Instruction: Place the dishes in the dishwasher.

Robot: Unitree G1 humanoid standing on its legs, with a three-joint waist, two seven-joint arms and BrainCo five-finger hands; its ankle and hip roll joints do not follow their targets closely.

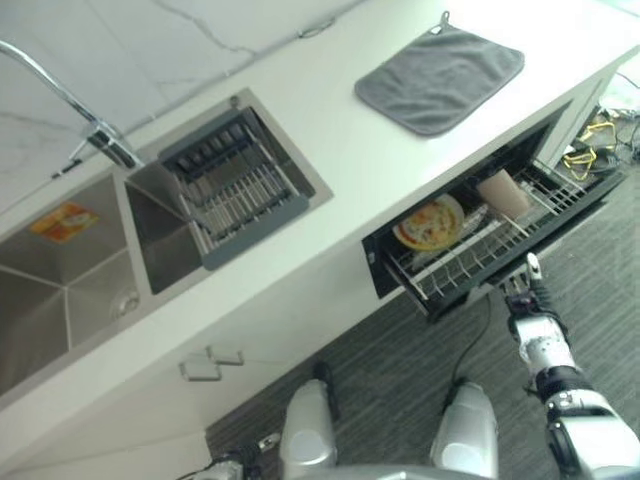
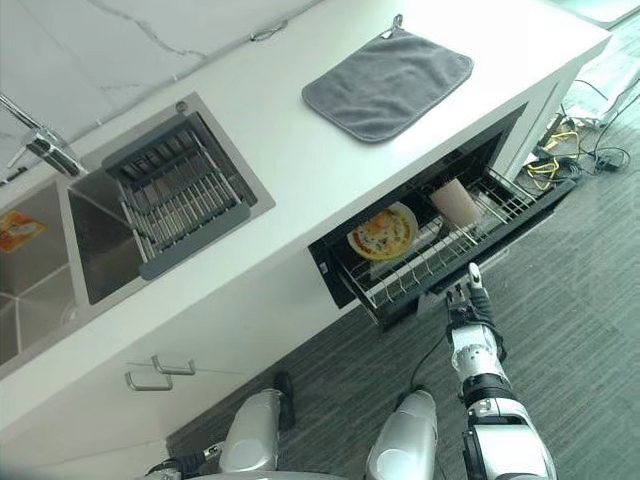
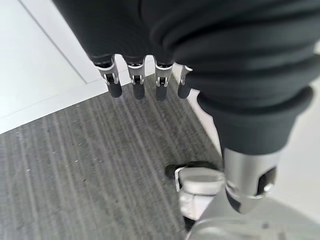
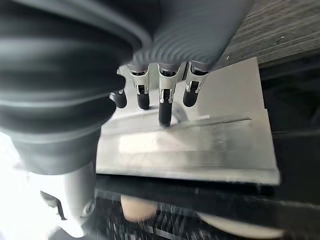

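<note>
Right wrist view shows the right hand (image 4: 160,97) with straight fingers, one fingertip (image 4: 165,119) touching the pale front panel (image 4: 200,150) of the dishwasher drawer (image 2: 440,255). That drawer stands pulled out from under the counter (image 2: 300,170); inside its wire rack (image 1: 470,258) a yellow-patterned plate (image 2: 383,232) lies nearly flat, with a pinkish cup (image 2: 455,202) beside it. On the counter above the drawer lies a grey cloth (image 1: 440,78). The left hand (image 3: 145,80) hangs with relaxed fingers over grey floor (image 3: 75,170), holding nothing.
</note>
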